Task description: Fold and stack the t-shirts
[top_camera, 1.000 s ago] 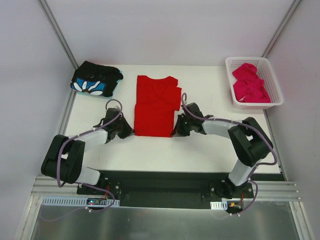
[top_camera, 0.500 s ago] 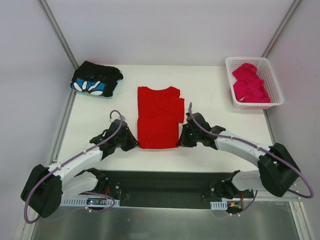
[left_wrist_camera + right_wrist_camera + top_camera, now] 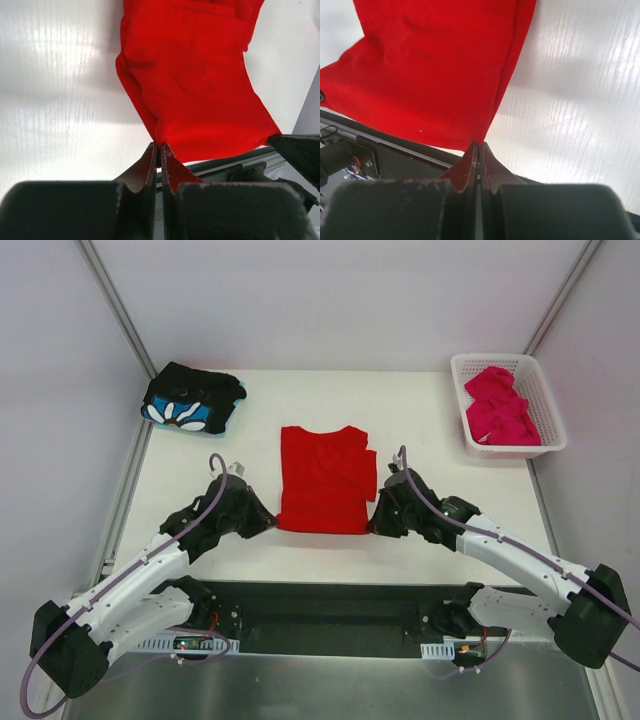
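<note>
Left wrist: left gripper (image 3: 160,146) pinches red t-shirt (image 3: 195,85) corner (perhaps lifted).

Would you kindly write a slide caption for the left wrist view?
Left pincer shut on a corner of the red t-shirt, with the white table behind it.

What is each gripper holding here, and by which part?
Both hold the red t-shirt: the left gripper is shut on its near left corner, the right gripper on its near right corner.
</note>
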You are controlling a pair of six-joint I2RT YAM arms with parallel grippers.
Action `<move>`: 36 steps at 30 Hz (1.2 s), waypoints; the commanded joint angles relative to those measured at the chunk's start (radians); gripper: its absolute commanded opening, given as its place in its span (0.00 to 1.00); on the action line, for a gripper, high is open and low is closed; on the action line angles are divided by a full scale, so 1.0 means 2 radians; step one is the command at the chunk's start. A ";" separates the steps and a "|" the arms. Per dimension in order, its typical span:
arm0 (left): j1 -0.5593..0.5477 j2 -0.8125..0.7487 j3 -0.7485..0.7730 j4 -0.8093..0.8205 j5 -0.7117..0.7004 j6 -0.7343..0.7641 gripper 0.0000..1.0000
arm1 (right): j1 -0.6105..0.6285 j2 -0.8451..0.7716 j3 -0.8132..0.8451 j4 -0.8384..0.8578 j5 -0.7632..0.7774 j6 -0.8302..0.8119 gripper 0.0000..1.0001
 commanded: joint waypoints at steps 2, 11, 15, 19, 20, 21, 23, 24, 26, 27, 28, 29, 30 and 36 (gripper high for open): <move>-0.005 0.015 0.062 -0.039 -0.053 0.016 0.00 | -0.001 -0.019 0.073 -0.079 0.072 -0.014 0.01; -0.005 0.102 0.148 -0.040 -0.094 0.046 0.00 | -0.033 0.055 0.167 -0.089 0.074 -0.064 0.01; -0.004 0.147 0.176 -0.037 -0.118 0.058 0.00 | -0.059 0.079 0.193 -0.080 0.060 -0.080 0.01; 0.003 0.187 0.211 -0.027 -0.122 0.069 0.00 | -0.079 0.096 0.212 -0.079 0.054 -0.097 0.01; 0.006 0.195 0.217 -0.021 -0.120 0.071 0.00 | -0.086 0.101 0.215 -0.079 0.053 -0.103 0.01; 0.009 0.211 0.221 -0.018 -0.116 0.075 0.00 | -0.090 0.103 0.218 -0.079 0.052 -0.106 0.01; 0.022 0.228 0.234 -0.011 -0.109 0.080 0.00 | -0.100 0.110 0.223 -0.078 0.050 -0.113 0.01; 0.026 0.244 0.238 -0.005 -0.106 0.085 0.00 | -0.104 0.113 0.225 -0.078 0.050 -0.116 0.01; 0.037 0.257 0.249 0.000 -0.097 0.088 0.00 | -0.114 0.119 0.230 -0.077 0.045 -0.120 0.01; 0.042 0.269 0.253 0.005 -0.095 0.091 0.00 | -0.116 0.127 0.232 -0.076 0.043 -0.124 0.01; 0.049 0.274 0.259 0.006 -0.090 0.094 0.00 | -0.119 0.132 0.234 -0.074 0.040 -0.126 0.01; 0.054 0.279 0.263 0.009 -0.089 0.095 0.00 | -0.124 0.135 0.239 -0.072 0.036 -0.128 0.01; 0.058 0.287 0.265 0.013 -0.086 0.100 0.00 | -0.126 0.147 0.243 -0.069 0.034 -0.131 0.01; 0.090 0.326 0.291 0.025 -0.072 0.113 0.00 | -0.141 0.200 0.291 -0.054 0.014 -0.143 0.01</move>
